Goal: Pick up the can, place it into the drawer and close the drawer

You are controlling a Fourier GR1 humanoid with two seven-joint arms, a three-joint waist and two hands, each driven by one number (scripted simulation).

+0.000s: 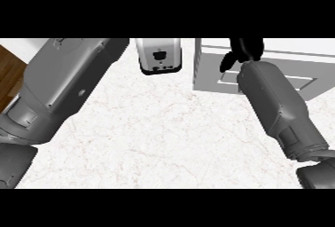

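No can shows in the head view. A pale grey drawer unit (pixel 212 66) stands at the counter's far right, with a recessed rectangle in its top face. My right forearm runs up from the lower right, and the black right hand (pixel 243 49) hangs over the unit near the view's upper edge, partly cut off. Whether it holds anything is hidden. My left forearm (pixel 62 84) fills the left side and reaches the upper edge, where the left hand is out of view.
A white appliance (pixel 158 55) with a dark panel stands at the back middle, between the two arms. The white marbled counter (pixel 157 133) spreads across the centre. Brown wood (pixel 9 73) shows past the counter's left edge.
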